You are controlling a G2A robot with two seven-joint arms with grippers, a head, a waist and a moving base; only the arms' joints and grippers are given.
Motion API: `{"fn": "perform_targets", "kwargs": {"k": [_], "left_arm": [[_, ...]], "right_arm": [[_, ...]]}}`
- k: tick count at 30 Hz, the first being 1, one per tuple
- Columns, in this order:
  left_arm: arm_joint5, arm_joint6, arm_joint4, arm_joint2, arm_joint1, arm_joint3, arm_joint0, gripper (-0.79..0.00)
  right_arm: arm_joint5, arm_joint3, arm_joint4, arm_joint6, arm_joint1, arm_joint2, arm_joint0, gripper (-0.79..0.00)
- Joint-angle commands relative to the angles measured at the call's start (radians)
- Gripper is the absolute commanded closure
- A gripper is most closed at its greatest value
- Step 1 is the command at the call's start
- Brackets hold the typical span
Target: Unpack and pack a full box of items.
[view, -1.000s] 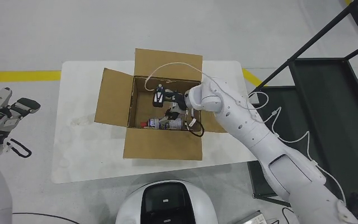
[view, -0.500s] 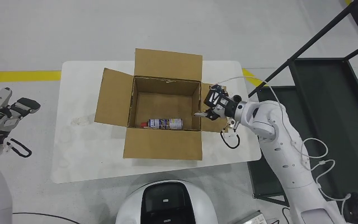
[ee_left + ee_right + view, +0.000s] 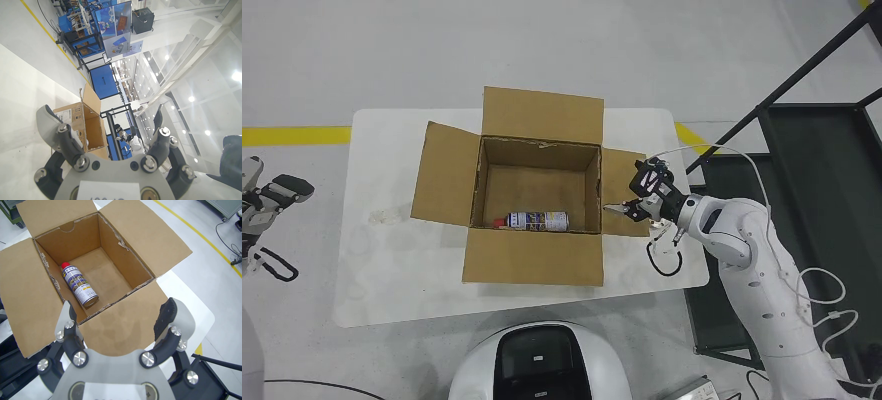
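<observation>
— Since only a spray can (image 3: 80, 283) lies in the box (image 3: 447, 175), where exactly is it?

— On its side on the box floor, along the wall nearest the worktop's (image 3: 382, 270) near edge, with its red cap toward the left edge.

— How will it handle?

— It's stiff metal, smooth and round, so likely to roll or slip (fairly heavy if full, I'd guess). Take it across the middle of the body, not by the cap.

— And the jaws?

— The right jaws are spread wide and empty above the box's right flap. The left jaws, also spread and empty, sit off the worktop's left edge.
</observation>
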State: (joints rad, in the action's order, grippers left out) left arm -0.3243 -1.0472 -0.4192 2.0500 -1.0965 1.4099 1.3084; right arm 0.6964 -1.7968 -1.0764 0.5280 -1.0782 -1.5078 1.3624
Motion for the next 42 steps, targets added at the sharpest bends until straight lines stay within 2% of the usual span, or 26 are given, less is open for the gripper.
{"fn": "perform_targets", "kwargs": {"k": [1,5,12,18,24,27,42], "left_arm": [[0.000,0.000,0.000,0.000,0.000,0.000,0.000,-0.785],[0.000,0.000,0.000,0.000,0.000,0.000,0.000,-0.785],[0.000,0.000,0.000,0.000,0.000,0.000,0.000,-0.785],[0.000,0.000,0.000,0.000,0.000,0.000,0.000,-0.785],[0.000,0.000,0.000,0.000,0.000,0.000,0.000,-0.785],[0.000,0.000,0.000,0.000,0.000,0.000,0.000,-0.785],[0.000,0.000,0.000,0.000,0.000,0.000,0.000,-0.785]], "right_arm": [[0.000,0.000,0.000,0.000,0.000,0.000,0.000,-0.785],[0.000,0.000,0.000,0.000,0.000,0.000,0.000,-0.785],[-0.074,0.152,-0.030,0.019,0.015,-0.113,0.032,-0.785],[-0.131,0.279,-0.016,0.021,0.022,-0.157,0.051,-0.785],[-0.170,0.369,-0.071,0.027,0.019,-0.100,0.024,-0.785],[-0.156,0.413,-0.081,0.027,0.016,-0.056,-0.003,-0.785],[-0.176,0.657,-0.030,0.126,-0.004,0.085,-0.168,-0.785]]}}
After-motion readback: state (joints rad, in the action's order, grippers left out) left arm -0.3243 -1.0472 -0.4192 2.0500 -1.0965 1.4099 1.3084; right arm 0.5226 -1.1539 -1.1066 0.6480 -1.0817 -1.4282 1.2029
